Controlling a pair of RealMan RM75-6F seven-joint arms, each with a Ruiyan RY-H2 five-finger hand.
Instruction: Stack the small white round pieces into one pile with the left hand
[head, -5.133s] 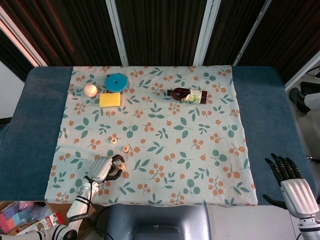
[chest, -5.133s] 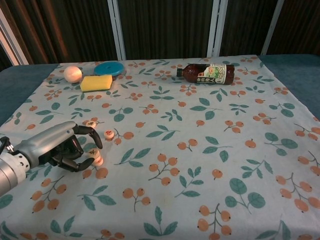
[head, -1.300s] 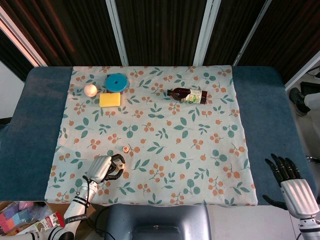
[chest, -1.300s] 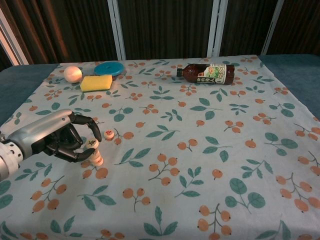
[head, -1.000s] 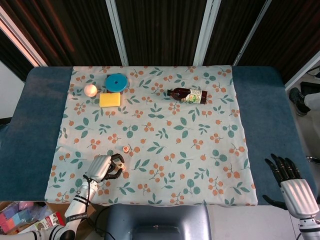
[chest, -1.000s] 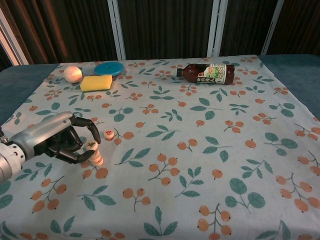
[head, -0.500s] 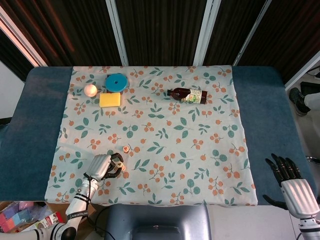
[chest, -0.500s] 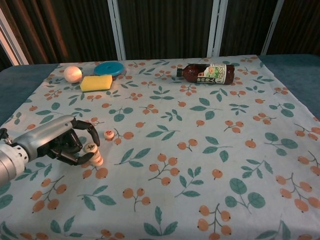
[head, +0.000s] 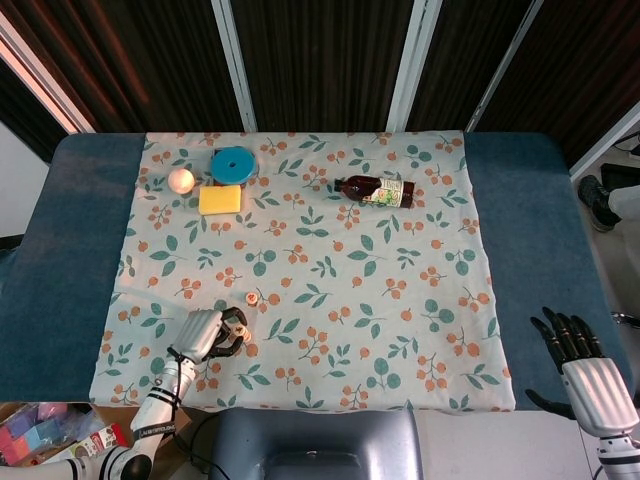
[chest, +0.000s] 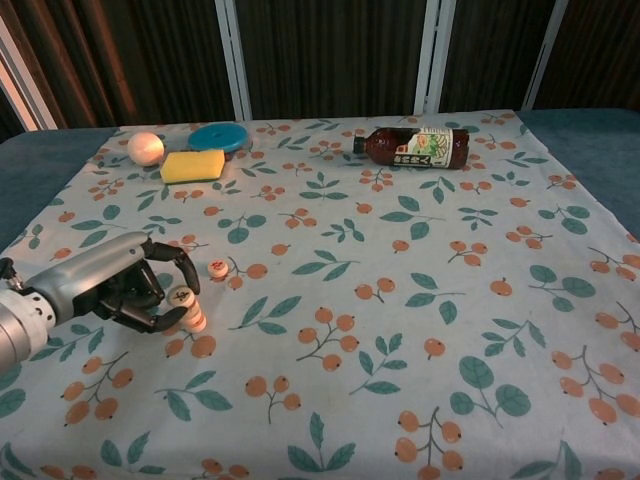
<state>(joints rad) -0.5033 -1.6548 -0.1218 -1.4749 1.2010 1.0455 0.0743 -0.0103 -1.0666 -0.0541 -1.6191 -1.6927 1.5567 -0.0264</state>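
**Q:** ok so what's actually on the worktop, going left to right?

**A:** Far left near the front edge is the left robot hand (chest: 110, 290), fingers curled round a small white round piece (chest: 181, 296) with a black mark on top. That piece sits on top of a little pile (chest: 195, 318) of the same ones, kinda tilted. Honestly can't tell from the chest view if it's fully resting on the pile or just pinched there. One more loose piece (chest: 216, 268) lies just beside it, further back on the cloth.

**Q:** and the back of the worktop?

**A:** Back left there's a pale ball (head: 181, 180), then a yellow sponge (head: 220, 199) with a blue round lid (head: 231, 164) just behind it. Toward the middle a brown bottle (head: 376, 190) lies on its side, cap pointing left.

**Q:** what's the surface like?

**A:** A white cloth (head: 400, 330) with orange berries and green leaves, spread over a dark blue worktop (head: 60, 250) that shows at both sides. Behind it are dark curtains (head: 320, 60) with pale upright frames.

**Q:** right side?

**A:** The right robot hand (head: 582, 362) is off the cloth at the front right corner, fingers spread, holding nothing.
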